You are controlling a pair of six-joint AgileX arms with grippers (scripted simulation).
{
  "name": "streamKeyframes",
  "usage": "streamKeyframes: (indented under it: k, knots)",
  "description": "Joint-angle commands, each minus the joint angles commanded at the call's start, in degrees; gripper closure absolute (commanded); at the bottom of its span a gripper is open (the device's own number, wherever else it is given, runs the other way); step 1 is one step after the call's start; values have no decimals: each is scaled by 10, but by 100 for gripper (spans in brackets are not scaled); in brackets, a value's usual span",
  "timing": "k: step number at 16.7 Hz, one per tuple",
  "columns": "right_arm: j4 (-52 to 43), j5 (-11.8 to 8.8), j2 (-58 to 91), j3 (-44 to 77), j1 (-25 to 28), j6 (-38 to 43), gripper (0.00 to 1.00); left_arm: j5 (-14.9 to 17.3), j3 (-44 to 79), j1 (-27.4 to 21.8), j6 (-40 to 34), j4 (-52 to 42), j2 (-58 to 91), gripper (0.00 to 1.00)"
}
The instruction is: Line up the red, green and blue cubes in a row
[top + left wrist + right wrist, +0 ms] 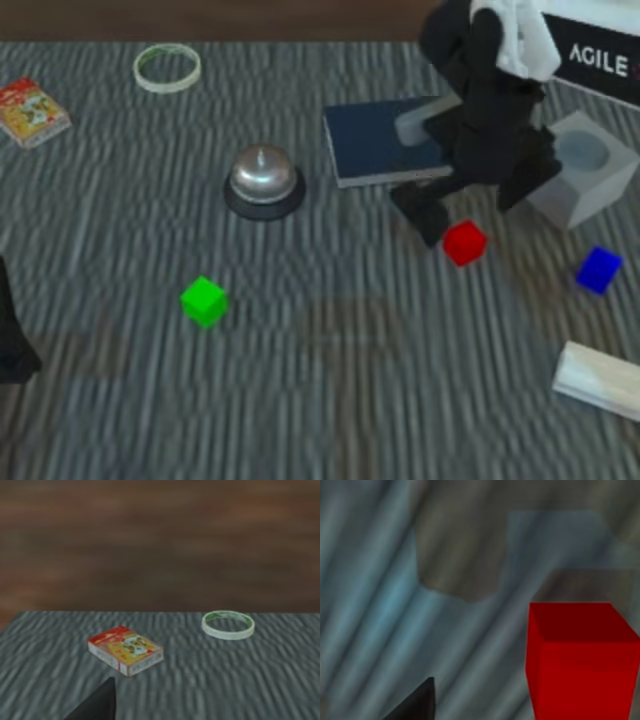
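The red cube [464, 243] sits right of the table's centre, the blue cube [599, 270] farther right near the edge, and the green cube [204, 300] well apart, left of centre.

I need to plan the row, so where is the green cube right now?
In the top view the green cube sits alone left of centre, below the silver bell, far from the red cube at the right.
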Motion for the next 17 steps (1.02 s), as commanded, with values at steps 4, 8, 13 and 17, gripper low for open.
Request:
streamKeyframes:
  k: [4,8,13,17]
  knots:
    - [89,0,27,-59,1,2,0,0,0,0,0,0,0,0]
    - [104,0,34,-71,1,2,0,0,0,0,0,0,0,0]
    - [104,0,34,-71,1,2,30,0,0,0,0,0,0,0]
    - [104,0,34,-71,1,2,60,0,0,0,0,0,0,0]
